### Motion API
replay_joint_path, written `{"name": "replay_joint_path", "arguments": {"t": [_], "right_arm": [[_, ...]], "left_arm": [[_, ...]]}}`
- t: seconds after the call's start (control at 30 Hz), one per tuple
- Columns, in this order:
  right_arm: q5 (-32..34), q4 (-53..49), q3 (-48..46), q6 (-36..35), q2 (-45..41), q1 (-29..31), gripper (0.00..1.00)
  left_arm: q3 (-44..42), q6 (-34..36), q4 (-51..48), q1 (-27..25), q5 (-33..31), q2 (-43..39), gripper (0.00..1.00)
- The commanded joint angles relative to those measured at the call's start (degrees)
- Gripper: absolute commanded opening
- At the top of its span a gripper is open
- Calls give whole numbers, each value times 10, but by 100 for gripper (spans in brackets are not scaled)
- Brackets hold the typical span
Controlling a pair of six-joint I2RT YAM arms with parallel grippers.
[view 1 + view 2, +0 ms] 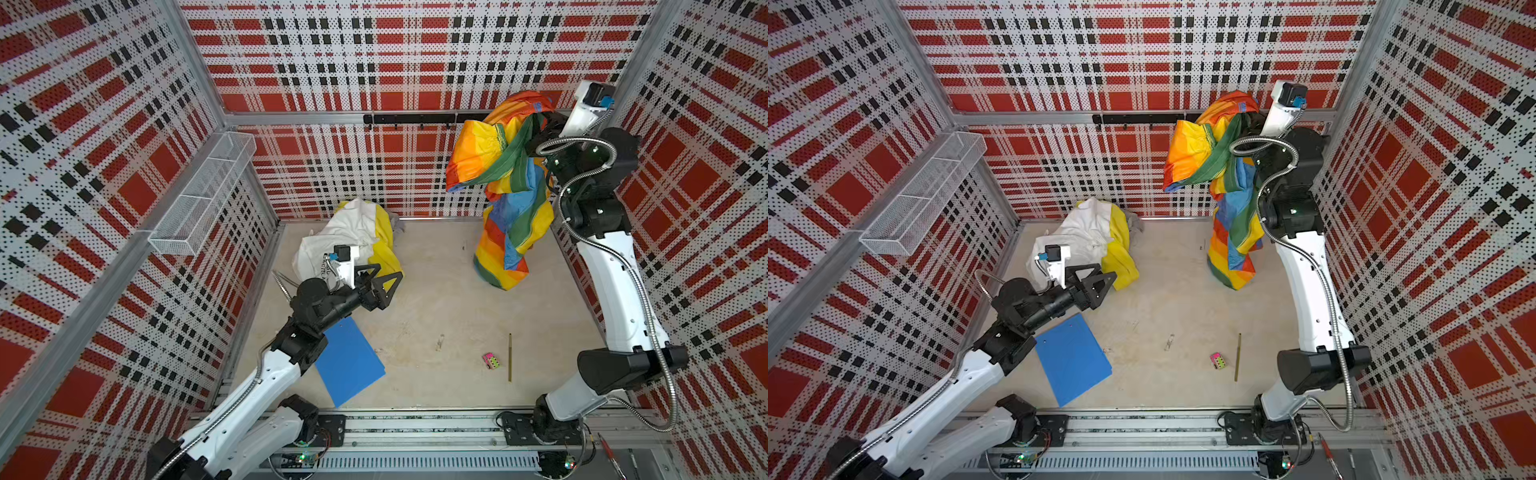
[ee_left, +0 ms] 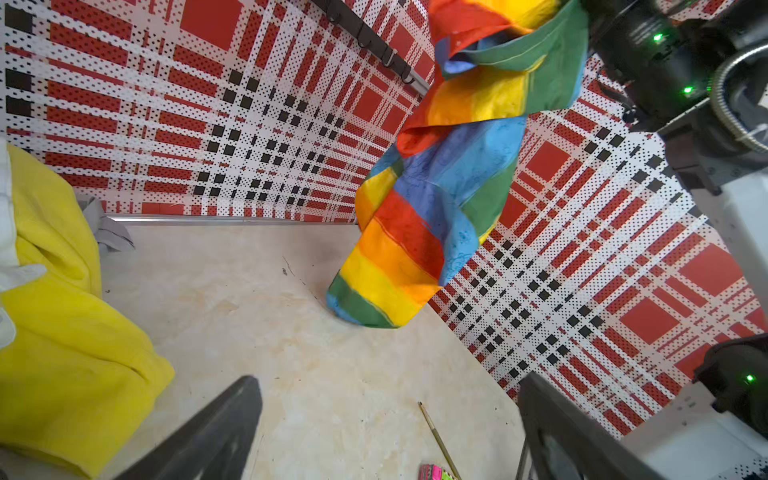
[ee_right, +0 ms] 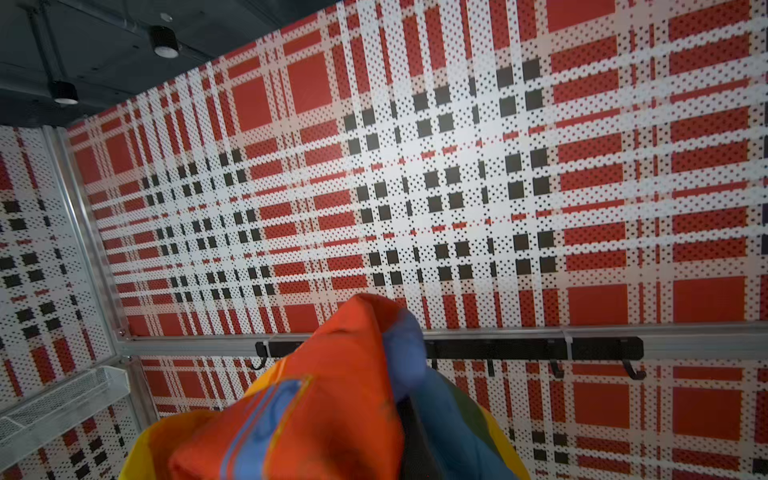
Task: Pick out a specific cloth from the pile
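Hanging at upper right, the cloth (image 1: 511,216) is clenched in the right gripper (image 1: 540,126); left gripper (image 1: 392,289) gapes empty beside the pile (image 1: 353,232)

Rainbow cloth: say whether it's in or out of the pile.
Out: the cloth hangs from the right gripper, well apart from the pile.

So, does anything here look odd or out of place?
The shiny rainbow-striped cloth hangs twisted from the raised right gripper, away from the heap of yellow and white garments; the blue folder lies askew near the left arm.
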Motion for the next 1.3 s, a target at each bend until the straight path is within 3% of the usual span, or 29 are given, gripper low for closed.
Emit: {"name": "replay_joint_path", "arguments": {"t": [0.0,0.1,0.17,0.3,0.47,0.57,0.9,1.1,1.27], "right_arm": [[51,71,-44,0,-23,-10,0],[119,96,-119,6,-48,-20,0],[123,116,-158,9,-63,-24,0],[44,127,-213,10,-76,-24,0],[-53,177,-352,40,-109,-22,0],[-81,173,-394,37,-116,-6,0],[-50,168,-561,43,-134,10,0],[-18,178,-641,93,-109,-38,0],[1,147,-650,106,-67,-58,0]], "left_arm": [[-10,18,0,7,-14,-16,99],[-12,19,-3,10,-16,-19,99],[-13,19,-7,11,-20,-19,99],[-18,17,-10,11,-41,-18,99],[-29,15,-10,15,-45,-24,99],[-33,15,-22,21,-48,-30,99],[-47,30,-45,41,-31,-58,99],[-50,29,-43,42,-35,-57,99],[-58,23,-33,41,-34,-53,99]]}}
